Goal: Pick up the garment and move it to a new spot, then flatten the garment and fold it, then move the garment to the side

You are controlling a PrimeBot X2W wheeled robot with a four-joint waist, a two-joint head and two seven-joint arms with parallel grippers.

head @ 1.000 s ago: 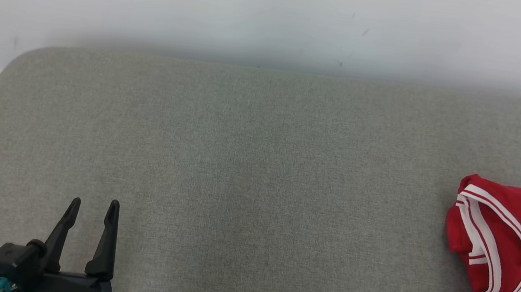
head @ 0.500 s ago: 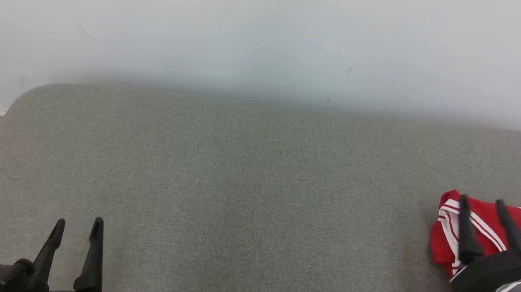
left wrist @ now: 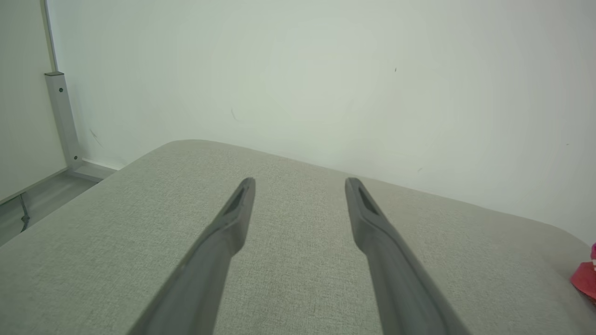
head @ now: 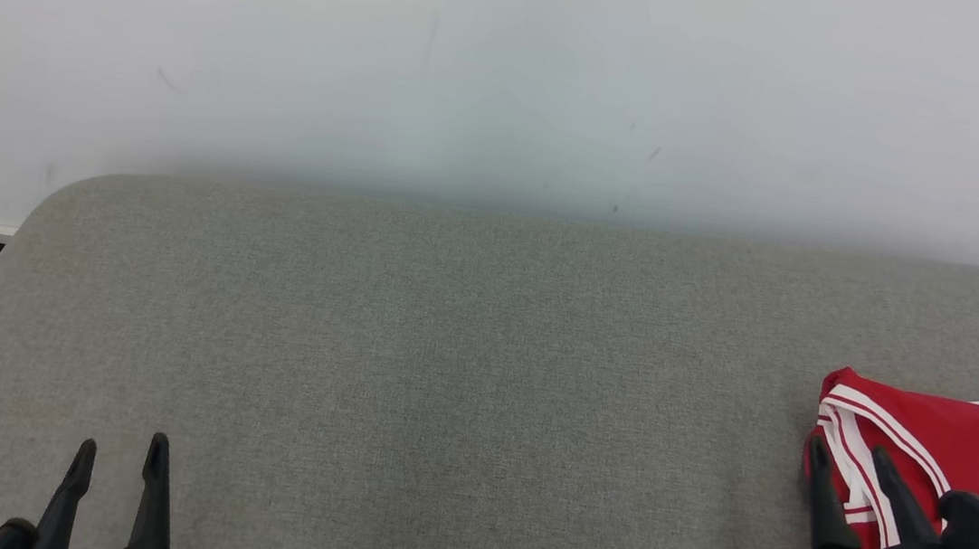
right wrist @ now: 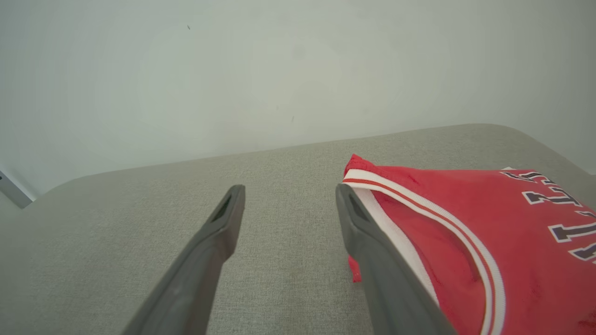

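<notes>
The garment (head: 923, 431) lies far right on the cushion (head: 442, 379).

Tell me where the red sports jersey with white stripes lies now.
In the head view, the red jersey with white stripes lies at the right edge of the grey fabric surface, just ahead of the open right gripper.

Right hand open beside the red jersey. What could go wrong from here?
1. The right hand is open, with one finger at the red jersey's striped edge and the other over bare grey surface. Closing there may pinch only the trim, or miss.
2. The jersey lies bunched in layers, so a one-hand lift may carry it crumpled. The left hand is far across the surface.
3. It lies near the surface's right end, so a push could slide it off.
</notes>
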